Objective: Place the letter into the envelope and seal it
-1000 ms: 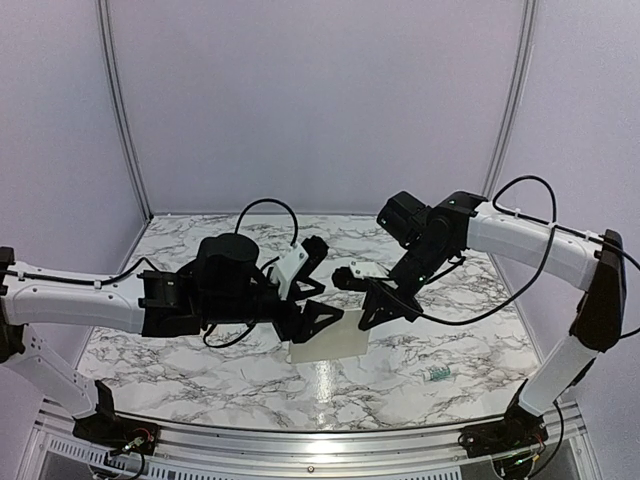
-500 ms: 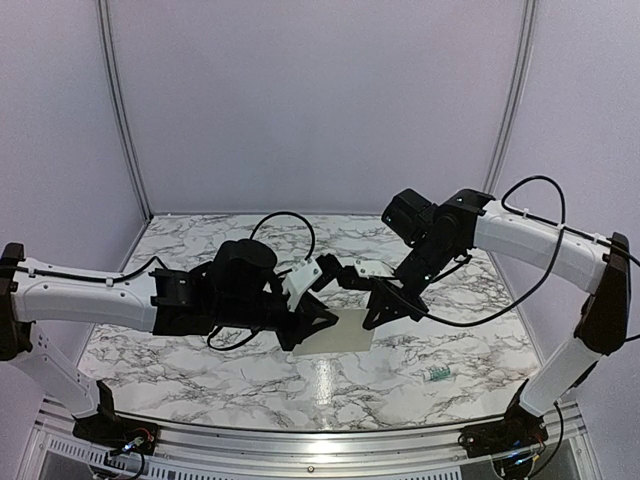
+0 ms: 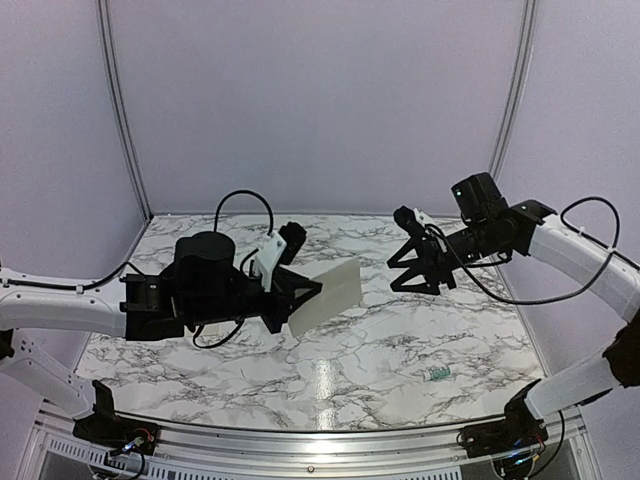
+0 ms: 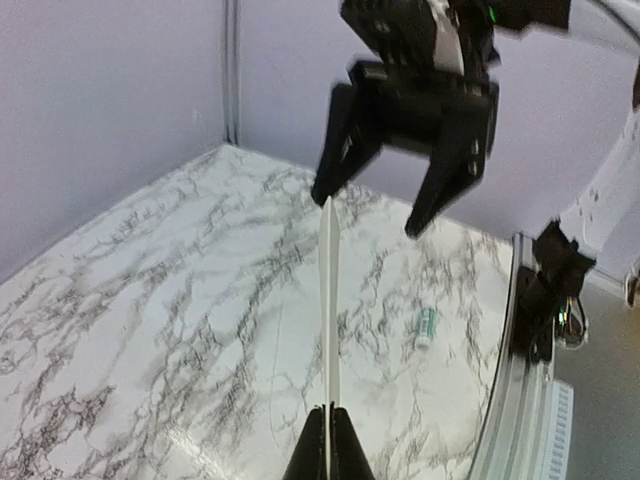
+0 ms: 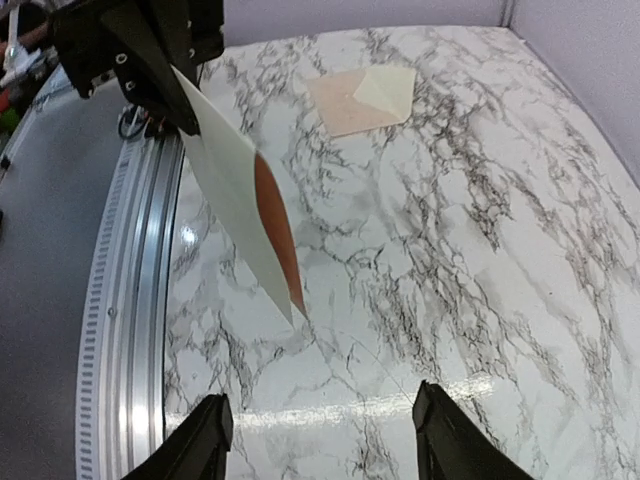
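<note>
Letter [image 3: 330,292] pinched edge-on (aloft) by left fingers [image 4: 312,455], right fingers [image 5: 205,445] spread, empty

Pale letter [image 3: 330,292] aloft in the left pincer [image 4: 327,440]; envelope [image 5: 350,105] flat on the table [image 5: 480,250], pointed flap open.

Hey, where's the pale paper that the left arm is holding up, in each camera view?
Top external: held paper at centre, tilted up to the right.
Left wrist: seen edge-on, a thin vertical strip at centre.
Right wrist: upper left, slanting down to the right.
Shared landmark: the right gripper, jaws open, apart from the paper.
</note>
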